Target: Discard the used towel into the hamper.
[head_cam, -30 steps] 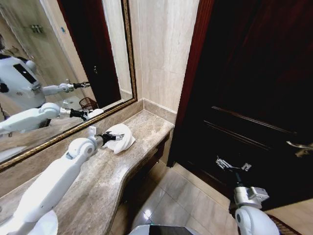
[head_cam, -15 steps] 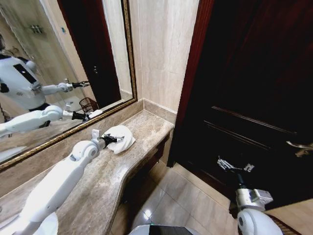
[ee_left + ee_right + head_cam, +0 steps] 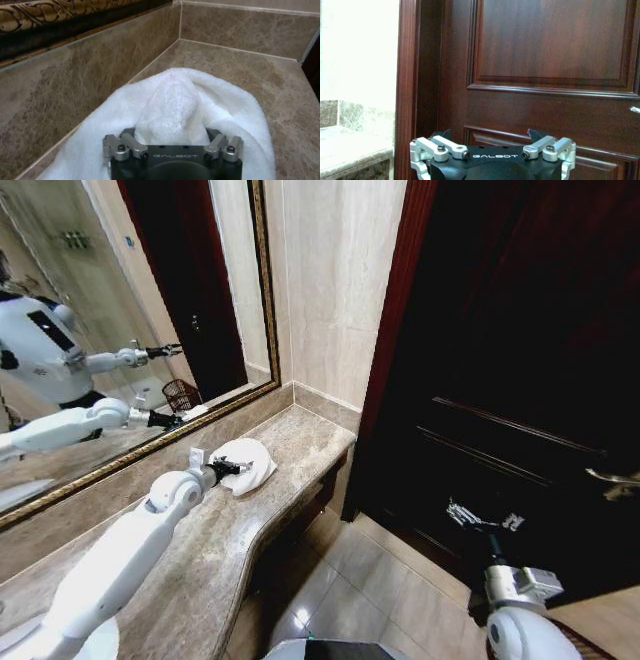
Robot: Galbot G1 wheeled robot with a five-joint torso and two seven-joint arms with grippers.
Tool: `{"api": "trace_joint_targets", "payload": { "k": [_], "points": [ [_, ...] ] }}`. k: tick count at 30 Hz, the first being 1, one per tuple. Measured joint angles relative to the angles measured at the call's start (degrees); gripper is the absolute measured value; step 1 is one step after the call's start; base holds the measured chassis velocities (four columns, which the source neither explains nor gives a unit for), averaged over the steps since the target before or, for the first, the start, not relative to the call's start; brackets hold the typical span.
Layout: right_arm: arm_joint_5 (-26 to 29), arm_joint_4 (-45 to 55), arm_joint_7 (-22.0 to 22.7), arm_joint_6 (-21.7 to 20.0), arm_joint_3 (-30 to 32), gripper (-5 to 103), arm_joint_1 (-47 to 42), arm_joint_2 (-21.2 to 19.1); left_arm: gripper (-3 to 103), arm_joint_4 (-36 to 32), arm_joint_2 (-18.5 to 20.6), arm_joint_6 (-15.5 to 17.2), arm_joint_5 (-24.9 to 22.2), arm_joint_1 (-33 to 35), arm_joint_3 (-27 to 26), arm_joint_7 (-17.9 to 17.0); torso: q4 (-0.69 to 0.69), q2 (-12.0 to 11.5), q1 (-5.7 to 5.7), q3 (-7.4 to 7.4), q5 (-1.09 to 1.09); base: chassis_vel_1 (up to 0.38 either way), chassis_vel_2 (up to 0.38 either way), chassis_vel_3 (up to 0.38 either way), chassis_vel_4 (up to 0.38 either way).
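Left gripper (image 3: 238,468) pressed into white towel (image 3: 250,460) on marble counter (image 3: 290,442)

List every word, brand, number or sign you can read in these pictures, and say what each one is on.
"GALBOT": on the black body of the left gripper, at the white towel on the counter.
"GALBOT": on the black body of the right gripper, facing the dark wooden door.
A small blue sign reflected in the mirror is too small to read.
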Motion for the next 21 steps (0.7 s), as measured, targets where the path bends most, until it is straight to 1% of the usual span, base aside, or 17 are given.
{"api": "trace_joint_targets", "payload": {
  "k": [2,4,7,8,11,13,16,17,19,20,21],
  "points": [
    [0.00,0.12,0.04,-0.11,0.01,100,0.08,-0.09,76,0.29,-0.09,-0.02,0.02,-0.04,0.00,0.00,0.00,0.00,0.00,0.00,0.00,0.000,0.000,0.000,0.000],
    [0.02,0.16,0.05,-0.16,0.04,100,0.11,-0.17,76,0.35,-0.09,-0.04,0.01,-0.06,-0.02,0.06,0.00,0.00,0.00,0.00,0.00,0.000,0.000,0.000,0.000],
    [0.06,0.17,0.12,-0.22,0.10,100,0.26,-0.31,59,0.42,-0.09,-0.17,0.00,-0.13,-0.07,0.10,0.00,0.00,0.00,0.00,-0.01,0.000,0.000,0.000,0.000],
    [0.06,0.17,0.12,-0.22,0.10,100,0.26,-0.31,59,0.42,-0.09,-0.17,0.00,-0.13,-0.07,0.10,0.00,0.00,0.00,0.00,-0.01,0.000,0.000,0.000,0.000],
    [0.07,0.17,0.15,-0.24,0.05,100,0.38,-0.32,43,0.49,-0.14,-0.40,-0.02,-0.14,-0.09,0.08,0.00,0.00,0.00,0.01,-0.01,0.000,0.000,0.000,0.000],
    [0.07,0.17,0.17,-0.24,0.04,100,0.38,-0.32,43,0.48,-0.15,-0.48,-0.02,-0.11,-0.11,0.08,0.00,0.00,0.00,0.01,-0.01,0.000,0.000,0.000,0.000],
    [0.07,0.17,0.22,-0.25,0.04,100,0.32,-0.31,30,0.21,-0.17,-0.92,0.00,0.20,-0.34,-0.12,0.00,-0.01,0.02,0.01,-0.01,0.000,0.000,0.000,0.000],
    [0.07,0.17,0.22,-0.25,0.04,100,0.32,-0.31,30,0.21,-0.17,-0.92,0.00,0.20,-0.34,-0.12,0.00,-0.01,0.02,0.01,-0.01,0.000,0.000,0.000,0.000],
    [0.08,0.17,0.25,-0.24,0.06,100,0.24,-0.31,23,-0.03,-0.17,-1.20,0.06,0.42,-0.50,-0.24,0.00,-0.01,0.02,0.01,-0.01,0.000,0.000,0.000,0.000],
    [0.08,0.17,0.25,-0.22,0.08,100,0.22,-0.31,23,-0.15,-0.18,-1.46,0.10,0.59,-0.63,-0.28,0.00,-0.01,0.02,0.01,-0.02,0.000,0.000,0.000,0.000],
    [0.08,0.17,0.27,-0.20,0.09,100,0.18,-0.31,17,-0.45,-0.23,-2.00,0.13,0.98,-0.95,-0.33,0.00,-0.02,0.02,0.02,-0.02,0.000,0.000,0.000,0.000]
  ]
}}
